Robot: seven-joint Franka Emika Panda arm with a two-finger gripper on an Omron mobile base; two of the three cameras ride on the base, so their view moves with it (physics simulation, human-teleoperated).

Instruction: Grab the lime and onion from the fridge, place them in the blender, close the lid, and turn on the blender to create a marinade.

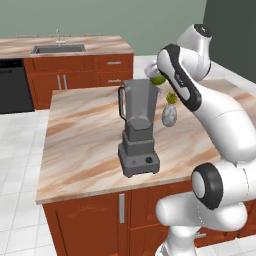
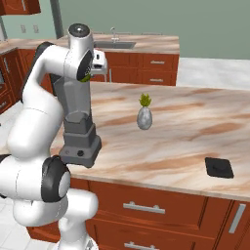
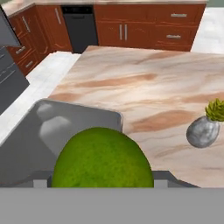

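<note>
So in the hand view, left to right: the tall smoky see-through blender jar (image 3: 26,135) with its rim near the fruit, then the small yellow-green lime ball (image 3: 103,159) sitting right between the two small dark fingertips (image 3: 42,183), which are clamped on it, spread fairly wide. Past that there's a grey marbled vase with spiky green leaves (image 3: 203,130).

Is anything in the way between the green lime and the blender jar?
Nothing visible blocks it: the lime, between the gripper's fingers, is right by the open top of the jar.

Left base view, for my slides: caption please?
Lime held high beside the open blender jar, near its rim.
</note>
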